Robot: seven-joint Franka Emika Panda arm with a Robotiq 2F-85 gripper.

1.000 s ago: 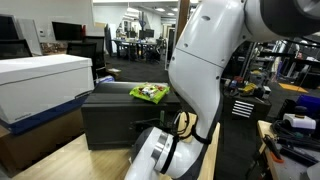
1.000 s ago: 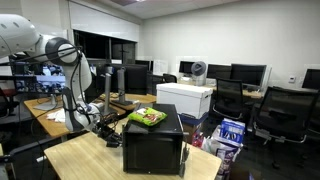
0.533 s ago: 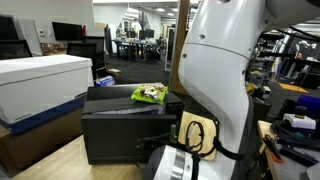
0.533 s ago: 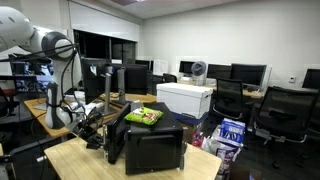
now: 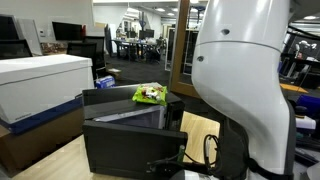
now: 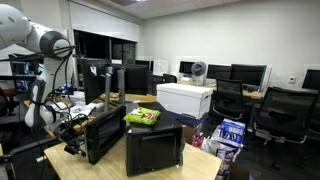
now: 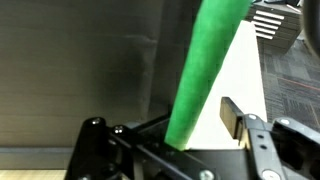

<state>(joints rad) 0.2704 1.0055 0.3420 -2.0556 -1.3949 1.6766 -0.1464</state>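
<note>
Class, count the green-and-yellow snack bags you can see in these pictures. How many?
1. The crinkly green-and-yellow snack bag lies on top of the black box-shaped oven; the big white robot arm may hide others.

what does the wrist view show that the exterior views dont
Only the wrist view: a close look at a green strip running up between the fingers of the pincer, whose jaws stand apart around it.
Only the exterior views: the whole black box with its door standing open, a snack bag on top, a white box behind, and the big white arm.
Both: the wooden table, and probably the door, which the wrist view shows only as a dark panel.
</note>
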